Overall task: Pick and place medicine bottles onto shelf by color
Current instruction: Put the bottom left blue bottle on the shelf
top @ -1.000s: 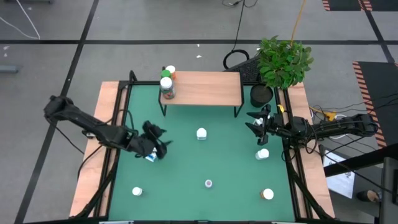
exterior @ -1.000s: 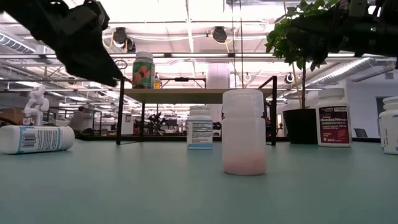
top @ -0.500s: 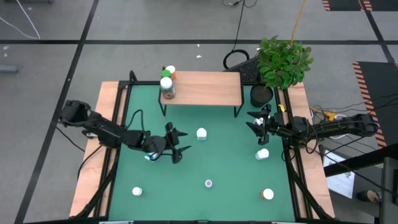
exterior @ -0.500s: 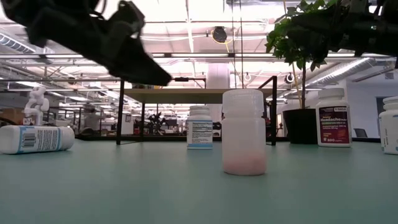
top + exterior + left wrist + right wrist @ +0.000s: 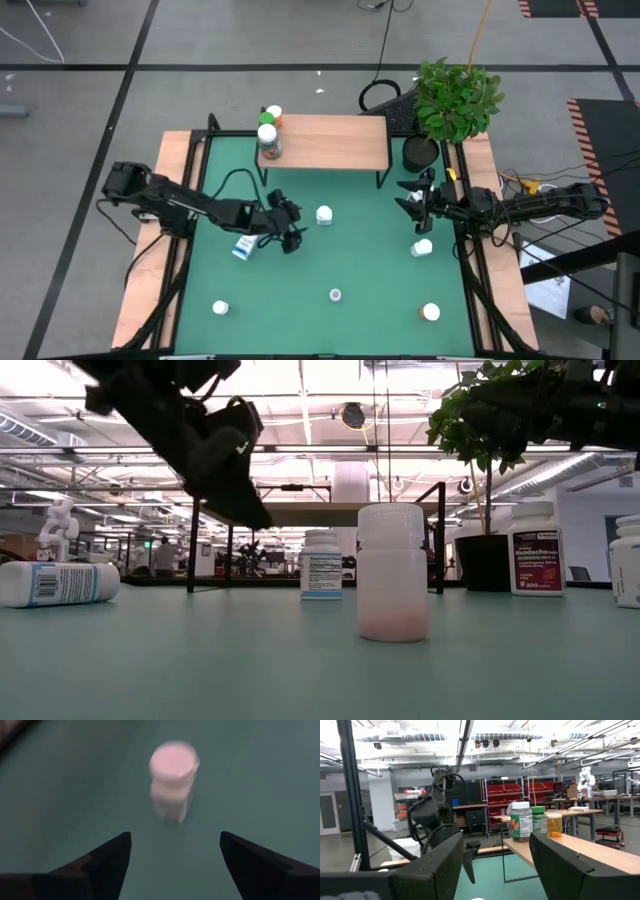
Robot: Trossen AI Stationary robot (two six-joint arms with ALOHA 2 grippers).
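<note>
My left gripper (image 5: pixel 291 226) hangs over the green surface (image 5: pixel 370 250) in front of the shelf (image 5: pixel 325 142), fingers spread wide and holding nothing. Between them, ahead, a white bottle (image 5: pixel 172 779) stands upright, just beside the gripper and in front of the shelf. A bottle lying on its side (image 5: pixel 243 248) rests near my left arm. Three bottles (image 5: pixel 268 131) stand at the shelf's left end. My right gripper (image 5: pixel 410 197) waits right of the shelf, partly open and empty.
</note>
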